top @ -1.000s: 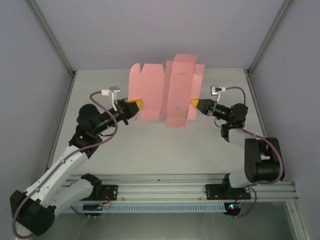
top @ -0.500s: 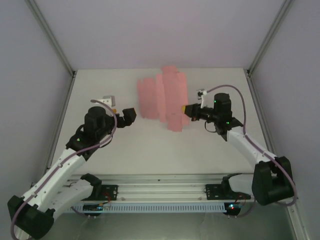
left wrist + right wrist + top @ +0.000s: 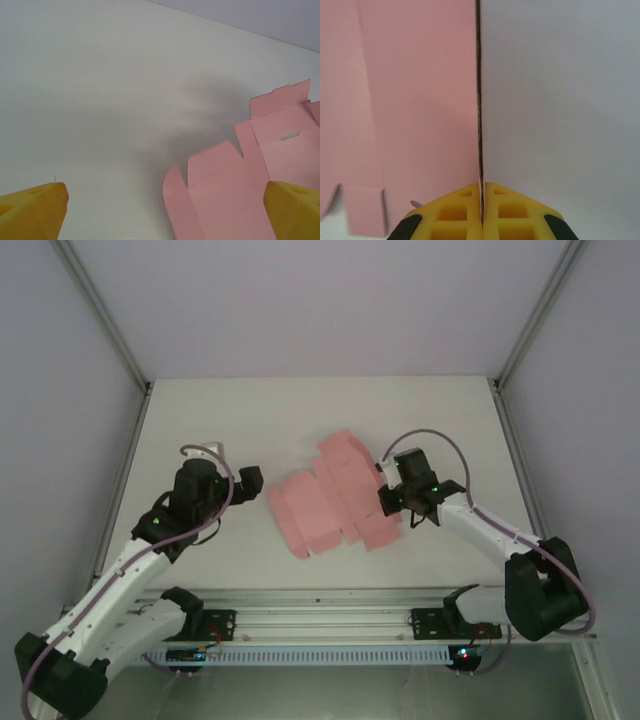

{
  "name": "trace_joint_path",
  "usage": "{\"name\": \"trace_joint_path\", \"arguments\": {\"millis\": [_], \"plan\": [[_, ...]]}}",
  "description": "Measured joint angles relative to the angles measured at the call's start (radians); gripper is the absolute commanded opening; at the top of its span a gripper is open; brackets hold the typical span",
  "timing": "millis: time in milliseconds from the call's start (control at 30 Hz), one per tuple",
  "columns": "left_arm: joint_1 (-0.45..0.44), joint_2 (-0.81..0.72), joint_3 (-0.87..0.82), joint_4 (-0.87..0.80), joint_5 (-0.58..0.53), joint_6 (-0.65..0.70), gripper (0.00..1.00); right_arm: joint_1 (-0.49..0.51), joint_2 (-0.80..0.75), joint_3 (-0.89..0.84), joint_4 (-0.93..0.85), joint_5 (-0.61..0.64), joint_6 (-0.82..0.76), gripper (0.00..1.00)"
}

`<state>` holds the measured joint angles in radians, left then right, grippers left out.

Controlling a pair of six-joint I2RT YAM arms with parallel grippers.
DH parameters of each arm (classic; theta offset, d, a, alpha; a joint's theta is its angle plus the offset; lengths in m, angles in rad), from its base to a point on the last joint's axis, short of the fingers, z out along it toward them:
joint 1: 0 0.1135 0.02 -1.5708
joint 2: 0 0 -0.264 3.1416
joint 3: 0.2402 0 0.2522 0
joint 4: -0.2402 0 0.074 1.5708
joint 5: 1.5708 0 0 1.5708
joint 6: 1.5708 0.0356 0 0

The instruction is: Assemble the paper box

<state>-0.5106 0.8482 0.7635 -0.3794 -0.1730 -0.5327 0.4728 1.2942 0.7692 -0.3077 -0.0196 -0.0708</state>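
The paper box is a flat pink die-cut sheet with tabs and creases, lying low over the middle of the table. My right gripper is shut on the sheet's right edge; in the right wrist view the card's thin edge runs straight up from between the closed yellow fingertips. My left gripper stands open just left of the sheet, apart from it. In the left wrist view its yellow fingertips sit far apart, with the sheet's tabs ahead on the right.
The white table has metal frame rails along its sides. An aluminium rail carrying both arm bases runs along the near edge.
The sheet has come down from upright to nearly flat on the table and shifted nearer. My left gripper has let go of it and drawn back; my right gripper has lowered with it.
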Motion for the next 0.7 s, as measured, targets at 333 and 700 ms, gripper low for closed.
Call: {"name": "trace_joint_path", "arguments": {"millis": [333, 700], "plan": [[0.000, 0.115, 0.000, 0.005, 0.061, 0.000, 1.00, 0.269, 0.123, -0.030, 0.251, 0.283, -0.569, 0.02], [0.000, 0.309, 0.064, 0.018, 0.114, 0.016, 1.00, 0.320, 0.227, -0.032, 0.456, 0.323, -0.834, 0.02]]}}
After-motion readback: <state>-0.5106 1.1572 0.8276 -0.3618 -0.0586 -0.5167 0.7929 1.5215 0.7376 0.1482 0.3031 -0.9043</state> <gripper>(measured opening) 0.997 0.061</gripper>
